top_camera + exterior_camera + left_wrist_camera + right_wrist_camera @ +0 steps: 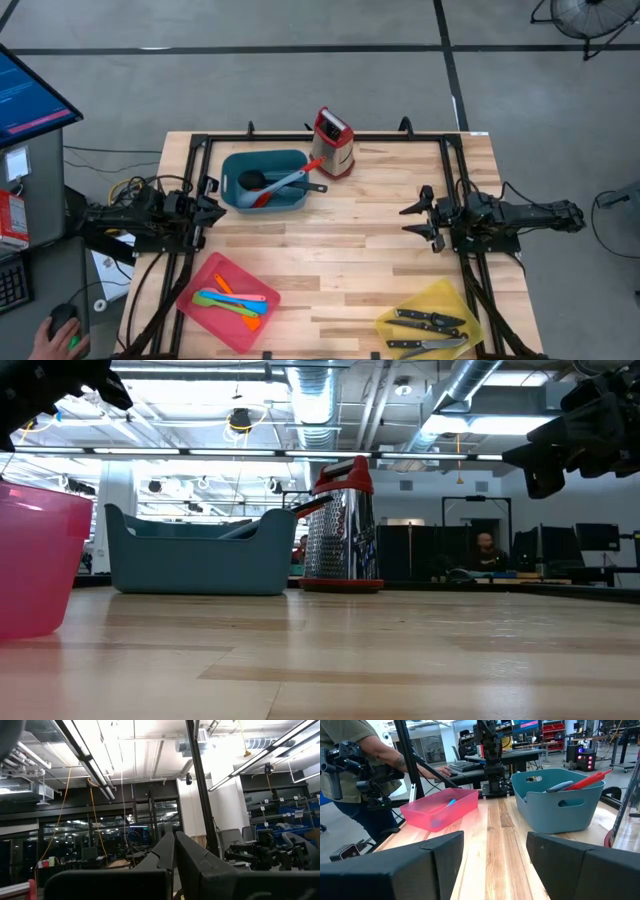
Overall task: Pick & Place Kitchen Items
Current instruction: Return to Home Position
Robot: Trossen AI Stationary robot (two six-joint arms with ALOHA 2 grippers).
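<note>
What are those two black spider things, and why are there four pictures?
They are a robot's left arm and right arm at a wooden table. One picture looks down from above, one peeks along the tabletop, and two come from cameras on the arms' wrists. The left tool is shut, the right tool is open, and neither holds anything. A teal tray holds a black ladle and spoons, a red tray holds small coloured utensils, a yellow tray holds knives, and a grater stands beside the teal tray.
</note>
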